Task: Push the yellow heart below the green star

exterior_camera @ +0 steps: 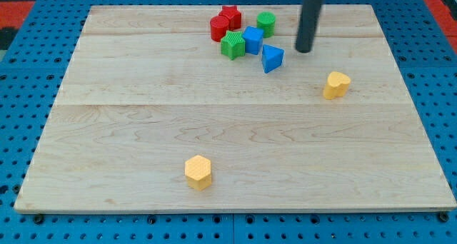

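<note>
The yellow heart (336, 84) lies alone at the view's right, in the upper half of the wooden board (143, 123). The green star (233, 45) sits in a cluster near the view's top centre, far to the heart's upper left. My tip (304, 50) rests on the board to the right of the cluster. It is above and slightly left of the yellow heart, with a clear gap between them. It touches no block.
The cluster also holds a red star (230, 16), a red cylinder (218, 28), a green cylinder (266, 22), a blue cube (253, 41) and a blue triangle (271, 58). A yellow hexagon (198, 172) lies near the view's bottom centre.
</note>
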Tool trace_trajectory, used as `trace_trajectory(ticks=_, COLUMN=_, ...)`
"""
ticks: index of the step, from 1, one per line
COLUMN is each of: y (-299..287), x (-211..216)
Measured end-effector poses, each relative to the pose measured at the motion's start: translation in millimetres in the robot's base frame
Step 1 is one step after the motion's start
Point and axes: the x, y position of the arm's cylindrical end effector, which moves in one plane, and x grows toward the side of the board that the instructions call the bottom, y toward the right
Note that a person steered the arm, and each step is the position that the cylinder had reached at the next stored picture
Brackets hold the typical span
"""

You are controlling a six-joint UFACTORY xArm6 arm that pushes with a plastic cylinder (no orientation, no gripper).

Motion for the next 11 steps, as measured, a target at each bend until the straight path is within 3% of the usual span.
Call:
trace_trajectory(ticks=1, y=-11.2, x=30.5)
trace_trajectory(ticks=2, y=-58.5, x=58.0)
trace_trajectory(ticks=3, y=-106.4, x=45.0)
trace_trajectory(ticks=4, y=-99.6, x=42.8)
trace_trajectory(ticks=5, y=-99.4, x=115.9)
trace_trajectory(ticks=6, y=7.9, x=128.0)
trace_trajectory(ticks=7, y=50.4, x=110.7)
trace_trajectory(ticks=8, y=5.1, x=86.1)
trace_trajectory(ticks=9, y=-77.0, x=54.8)
trace_trajectory(ticks=10, y=-49.5, x=96.3)
trace_trajectory(ticks=11, y=-10.1, x=101.8)
